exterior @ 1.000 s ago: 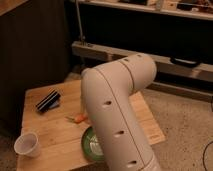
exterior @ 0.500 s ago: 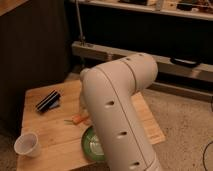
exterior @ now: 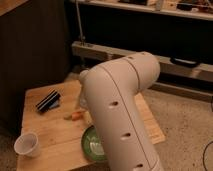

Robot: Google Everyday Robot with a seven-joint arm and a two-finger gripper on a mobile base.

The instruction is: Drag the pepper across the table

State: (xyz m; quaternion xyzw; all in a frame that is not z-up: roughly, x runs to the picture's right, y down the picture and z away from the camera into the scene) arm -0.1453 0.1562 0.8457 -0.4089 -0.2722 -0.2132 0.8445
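Note:
The pepper (exterior: 75, 116) is a small orange tapered piece with a greenish stem end pointing left. It lies near the middle of the light wood table (exterior: 47, 127). My arm's big white casing (exterior: 125, 110) fills the centre of the view and hides the table's right half. My gripper (exterior: 81, 103) is almost wholly hidden behind this casing. Only a pale bit shows just above and right of the pepper. I cannot tell whether it touches the pepper.
A black striped flat object (exterior: 48, 100) lies at the table's back left on something blue. A white cup (exterior: 27, 145) stands at the front left corner. A green plate (exterior: 92, 146) sits at the front, partly under the arm. A metal rack (exterior: 115, 52) runs behind.
The arm's casing has shifted slightly. The pepper, cup and black object stay about where they were.

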